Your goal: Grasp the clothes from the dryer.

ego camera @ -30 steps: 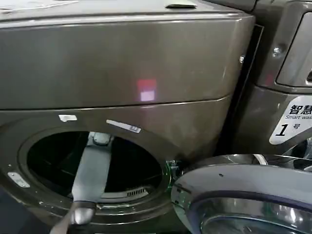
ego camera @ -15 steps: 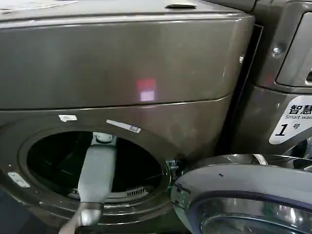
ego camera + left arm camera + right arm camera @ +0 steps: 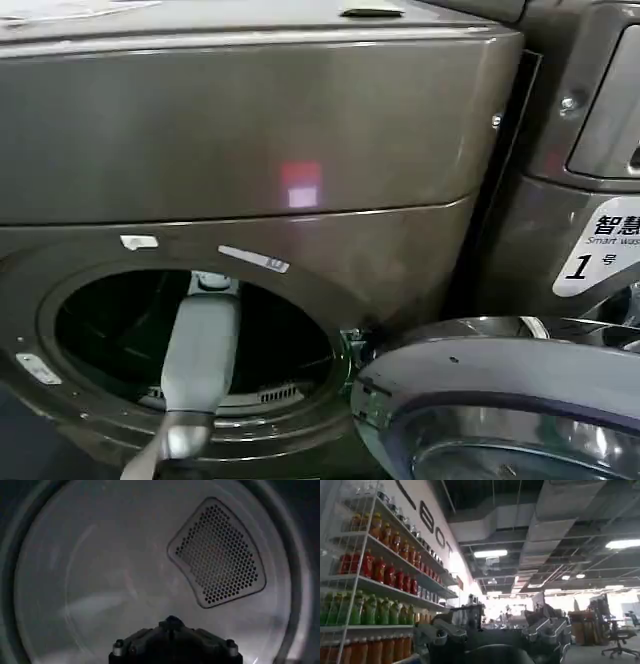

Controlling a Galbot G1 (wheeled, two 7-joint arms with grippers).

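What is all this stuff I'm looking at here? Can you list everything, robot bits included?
Dryer: one, bronze-brown metal, facing the robot, round opening low on its front.
Dryer door: one, shiny with a glass porthole, swung open at the right of the opening.
Drum: one, pale grey inside, dim; whether clothes lie in it cannot be told.
Perforated vent: one, grey, on the drum's back wall.
Second machine: one, bronze-brown, to the right, with a white "1" sticker.
Shelves of bottles: several rows, red, orange and green drinks, along a wall in the right wrist view.
Left arm: one, grey, reaching into the opening.
Left claw: one, dark, inside the drum.
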